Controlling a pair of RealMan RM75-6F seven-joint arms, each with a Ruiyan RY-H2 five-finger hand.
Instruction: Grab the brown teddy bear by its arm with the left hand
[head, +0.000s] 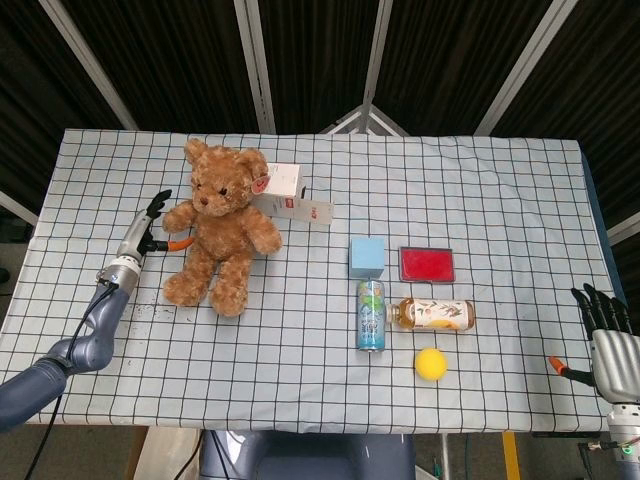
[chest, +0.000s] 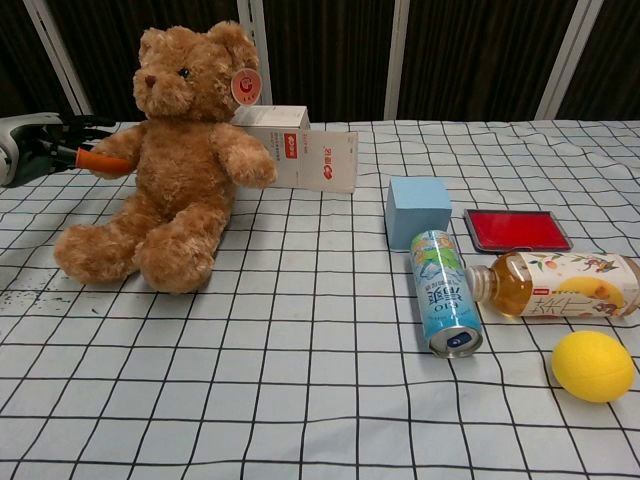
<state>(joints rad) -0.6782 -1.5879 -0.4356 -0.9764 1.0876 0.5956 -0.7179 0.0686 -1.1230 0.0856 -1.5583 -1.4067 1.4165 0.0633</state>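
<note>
One hand worked — the left hand (head: 147, 230) pinched the brown teddy bear (head: 219, 234) by its arm; the right hand (head: 606, 326) hung released, fingers apart.

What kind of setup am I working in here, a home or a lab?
Most likely a lab test bench: a table under a grid-checked cloth, dark curtains with metal framing behind, and unrelated props laid out, such as a teddy bear, blue cube and yellow ball.

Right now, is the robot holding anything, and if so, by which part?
Yes: the left hand holds the brown teddy bear by its outstretched arm. The right hand holds nothing.
</note>
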